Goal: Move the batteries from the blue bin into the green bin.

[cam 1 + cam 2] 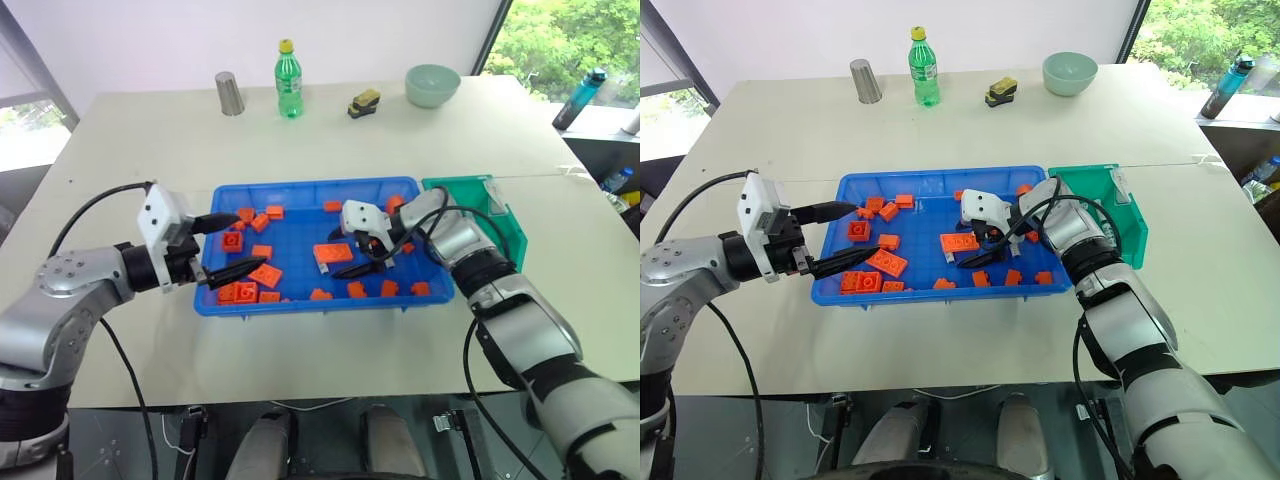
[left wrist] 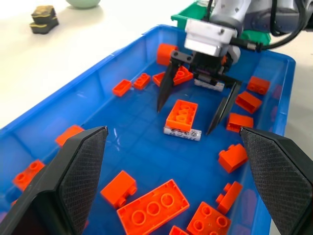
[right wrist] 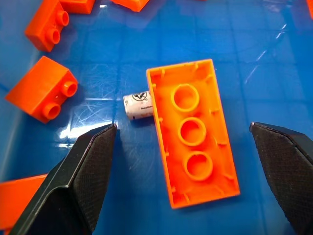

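Left gripper [image 1: 222, 248] hovering over the left end of the blue bin [image 1: 300, 190], jaws spread wide, nothing between them, fingers pointing toward the bin's middle. Scattered over the bin's gridded floor: orange bricks [image 1: 265, 275], a cluster near the left wall and a row along the front wall.

Near the bin's centre, right gripper [image 1: 368, 254] lowered into the bin, jaws wide apart and holding nothing, fingertips straddling an upturned orange brick [image 3: 191, 131]. Seen in the right wrist view: one battery [image 3: 137, 105], pale, lying on the blue floor, partly tucked under that brick's edge with one end sticking out. Same battery in the left wrist view [image 2: 182, 132], lying along the brick's near side, between the two black fingers [image 2: 166, 88] but not touched by them.

Right of the blue bin, touching its end wall: the green bin [image 1: 505, 225], contents hidden from here.

All resting on a pale table [image 1: 150, 150]. Along the far edge, from left: metal cup [image 1: 230, 93], green bottle with yellow cap [image 1: 288, 80], small yellow-and-black toy [image 1: 364, 103], pale green bowl [image 1: 432, 85]. Off the table's right corner, a teal water bottle [image 1: 579, 98]. Windows with greenery at the upper right.
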